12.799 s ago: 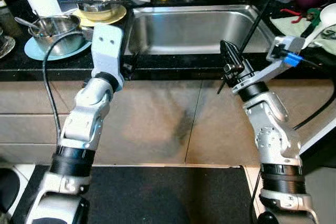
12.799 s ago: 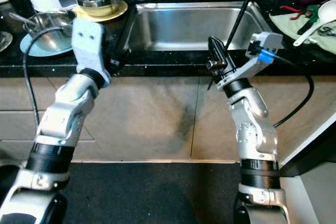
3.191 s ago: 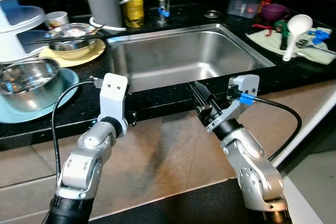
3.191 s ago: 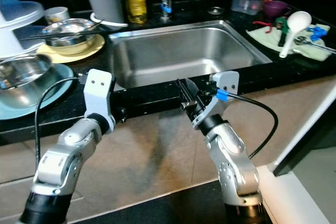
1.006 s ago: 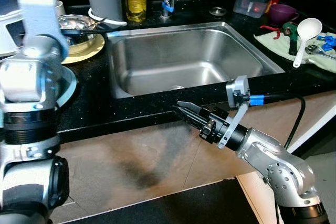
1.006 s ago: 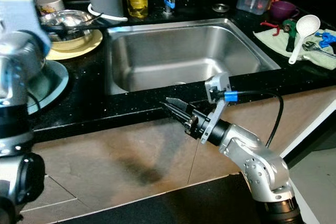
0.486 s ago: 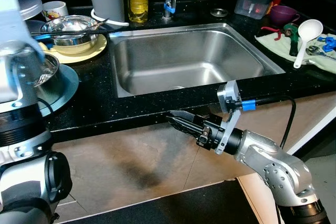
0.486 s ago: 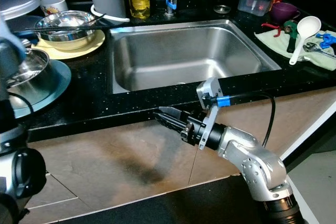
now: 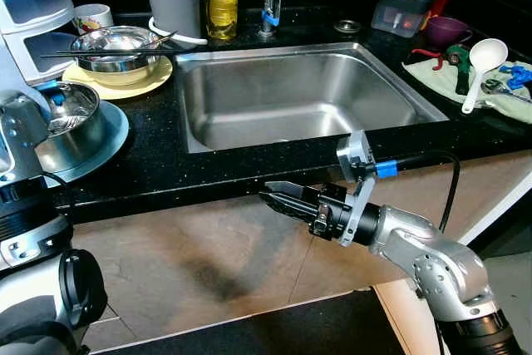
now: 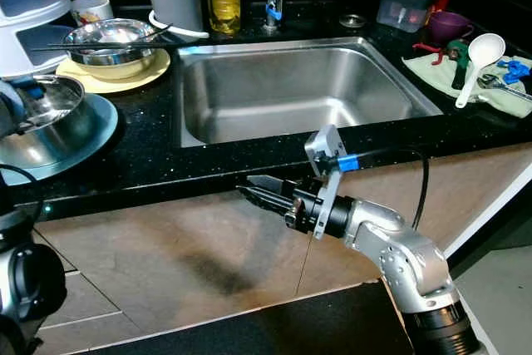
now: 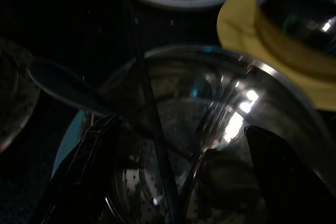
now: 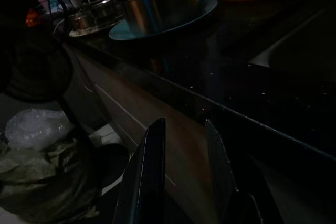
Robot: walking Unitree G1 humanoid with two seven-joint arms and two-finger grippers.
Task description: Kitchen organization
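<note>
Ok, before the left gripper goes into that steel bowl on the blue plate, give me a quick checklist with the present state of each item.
1. Left gripper above the steel bowl: ok, its fingers straddle the bowl's opening.
2. Left fingers open: ok, spread wide.
3. Bowl contents: a spoon leans on the rim; a fork lies inside.
4. Bowl seated on the blue plate: ok, upright.
5. Right gripper out of the way: ok, below the counter edge, in front of the sink, holding nothing.
6. Neighbouring bowl with chopsticks: apart from the target, ok.
</note>
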